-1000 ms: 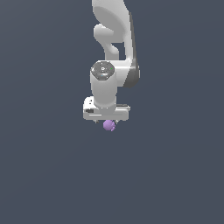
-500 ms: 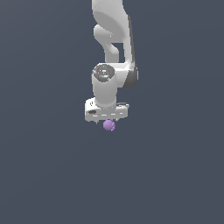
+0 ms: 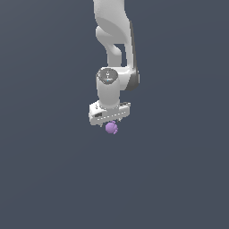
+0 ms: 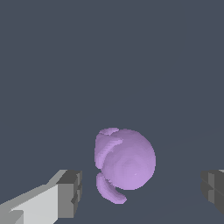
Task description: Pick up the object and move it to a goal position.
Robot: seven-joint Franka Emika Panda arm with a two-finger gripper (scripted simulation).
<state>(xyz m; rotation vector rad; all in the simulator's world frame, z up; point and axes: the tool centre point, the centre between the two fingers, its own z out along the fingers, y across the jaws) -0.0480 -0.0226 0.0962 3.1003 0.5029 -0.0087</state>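
Note:
The object (image 4: 124, 164) is a small light-purple lumpy ball with a curled lobe on one side. In the wrist view it lies between the two grey fingertips (image 4: 70, 194), with a clear gap on each side. My gripper (image 4: 142, 192) is open around it and touches it nowhere. In the exterior view the white hand hangs straight down from the arm and the object (image 3: 111, 128) shows just below it. There my gripper (image 3: 110, 124) has its fingers mostly hidden behind the hand and the ball.
A plain dark grey-blue background (image 3: 179, 179) fills both views, with no edges, containers or other objects showing. The white arm (image 3: 114, 36) rises out of the top of the exterior view.
The hand has turned slightly about its vertical axis. The object stays at the same spot under it.

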